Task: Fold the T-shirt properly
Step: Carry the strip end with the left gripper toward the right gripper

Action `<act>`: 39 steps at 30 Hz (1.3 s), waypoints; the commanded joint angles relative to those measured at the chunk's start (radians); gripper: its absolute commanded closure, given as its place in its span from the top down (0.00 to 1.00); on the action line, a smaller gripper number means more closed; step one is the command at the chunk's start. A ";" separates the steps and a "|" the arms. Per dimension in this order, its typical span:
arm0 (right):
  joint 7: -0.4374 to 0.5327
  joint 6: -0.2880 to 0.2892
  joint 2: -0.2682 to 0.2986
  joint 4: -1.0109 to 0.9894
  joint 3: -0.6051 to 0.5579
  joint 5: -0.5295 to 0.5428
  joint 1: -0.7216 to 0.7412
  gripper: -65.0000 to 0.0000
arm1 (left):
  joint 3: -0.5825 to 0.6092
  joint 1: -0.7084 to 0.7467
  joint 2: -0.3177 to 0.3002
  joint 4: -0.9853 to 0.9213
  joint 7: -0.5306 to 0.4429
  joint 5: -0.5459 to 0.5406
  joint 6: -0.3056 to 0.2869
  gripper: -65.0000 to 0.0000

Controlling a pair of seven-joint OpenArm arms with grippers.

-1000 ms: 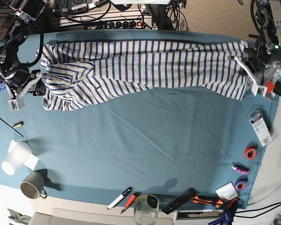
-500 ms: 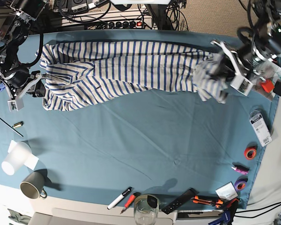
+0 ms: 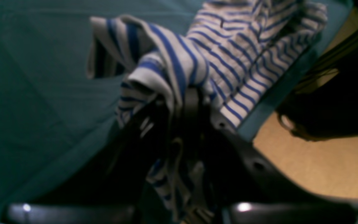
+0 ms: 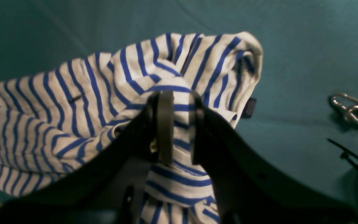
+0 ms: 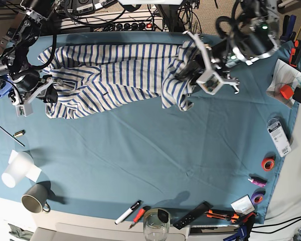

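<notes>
Base view shows the T-shirt (image 5: 115, 75) lying along the far side of the surface (image 5: 155, 155), its one end lifted and bunched. The left end effector (image 5: 193, 70) is clamped on that lifted end; the left wrist view confirms striped cloth pinched between its jaws. The right end effector (image 5: 42, 93) hovers over the other end near the surface's edge, with no cloth between its jaws in the right wrist view.

The step in hand looks like folding the shirt in half lengthwise. To do it well, the left arm should carry its end high enough that the hanging cloth does not drag and wrinkle the layer beneath, then lay it edge to edge over the other end. The right arm should hold still.

Compared with a second ago, the left end effector has carried its end from the surface's far corner part of the way to the middle, and the shirt's spread has shrunk somewhat. The right end has barely shifted.
</notes>
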 commanded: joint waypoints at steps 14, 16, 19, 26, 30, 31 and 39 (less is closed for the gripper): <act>0.021 0.002 0.020 0.016 0.006 -0.043 0.011 0.15 | 0.290 -0.108 0.117 -0.165 -0.134 0.253 0.132 0.00; 0.021 0.002 0.020 0.016 0.006 -0.042 0.011 0.15 | 0.314 -0.121 0.121 -0.185 -0.166 0.283 0.140 0.00; 0.021 0.002 0.020 0.016 0.006 -0.042 0.011 0.15 | 0.340 -0.142 0.150 -0.218 -0.193 0.317 0.140 0.00; 0.020 0.002 0.020 0.016 0.006 -0.051 0.010 0.15 | 0.402 -0.177 0.180 -0.315 -0.195 0.317 0.139 0.00; 0.023 0.002 0.020 0.016 0.006 -0.053 0.010 0.15 | 0.432 -0.177 0.181 -0.319 -0.202 0.316 0.139 0.00; 0.023 0.002 0.020 0.016 0.006 -0.053 0.010 0.15 | 0.439 -0.178 0.181 -0.319 -0.204 0.316 0.139 0.00; 0.027 0.002 0.020 0.015 0.006 -0.053 0.011 0.15 | 0.487 -0.178 0.190 -0.319 -0.256 0.316 0.136 0.43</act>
